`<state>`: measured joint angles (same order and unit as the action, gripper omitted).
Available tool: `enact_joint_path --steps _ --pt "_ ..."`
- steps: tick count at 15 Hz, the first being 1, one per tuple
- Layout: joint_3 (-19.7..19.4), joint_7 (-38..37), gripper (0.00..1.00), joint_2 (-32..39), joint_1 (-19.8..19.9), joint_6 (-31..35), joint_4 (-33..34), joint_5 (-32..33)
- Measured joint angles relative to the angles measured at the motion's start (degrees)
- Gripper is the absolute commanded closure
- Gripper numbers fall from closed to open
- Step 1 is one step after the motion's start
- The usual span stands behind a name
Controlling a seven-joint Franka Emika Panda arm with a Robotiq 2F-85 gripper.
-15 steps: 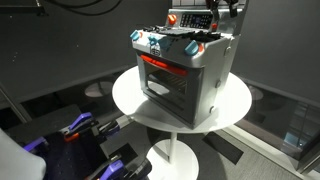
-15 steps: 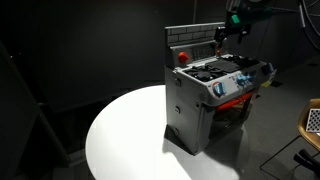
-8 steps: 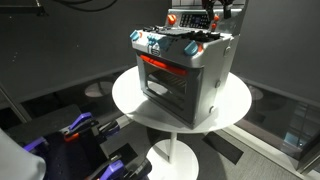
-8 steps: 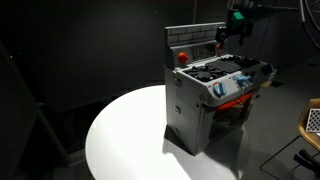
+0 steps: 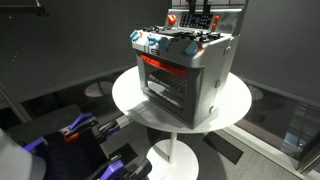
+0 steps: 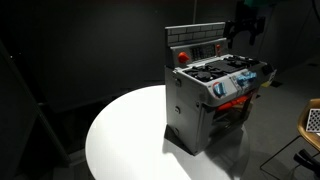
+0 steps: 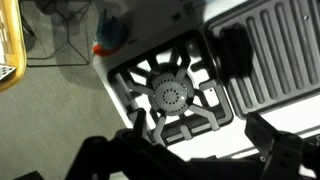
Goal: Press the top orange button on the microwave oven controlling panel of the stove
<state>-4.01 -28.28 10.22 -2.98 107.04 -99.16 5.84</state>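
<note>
While the gripper (image 6: 245,26) hangs over the toy stove (image 6: 195,105), its jaws stand wide apart and hold nothing.

Seen in an exterior view, the round white table (image 6: 120,135) offers a broad, smooth, bare top at the left. The boxy grey stove sits close to the table's rim at the right. The orange button (image 6: 182,57) is at the right end of the stove's upright back panel (image 6: 200,42), near the gripper, which points downward beyond that end with the arm entering from the top edge. In the wrist view, a black star-shaped burner grate (image 7: 170,95) lies left of a ribbed griddle (image 7: 268,55), and both dark fingers (image 7: 135,122) flank the lower edge.
</note>
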Motion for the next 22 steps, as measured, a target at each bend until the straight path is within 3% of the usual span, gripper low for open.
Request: enact_joint_path --steps 4,8,14,22 --pt "0.4 3.8 0.0 -3.5 0.0 -7.4 -1.3 -2.9" --pt "0.9 10.2 0.0 -8.4 0.1 -9.7 -5.4 -3.5" --pt "1.9 19.8 0.0 -17.5 0.1 -8.7 -14.0 -3.5" --pt "2.1 25.2 0.0 -26.6 0.3 -3.0 -23.3 -3.4"
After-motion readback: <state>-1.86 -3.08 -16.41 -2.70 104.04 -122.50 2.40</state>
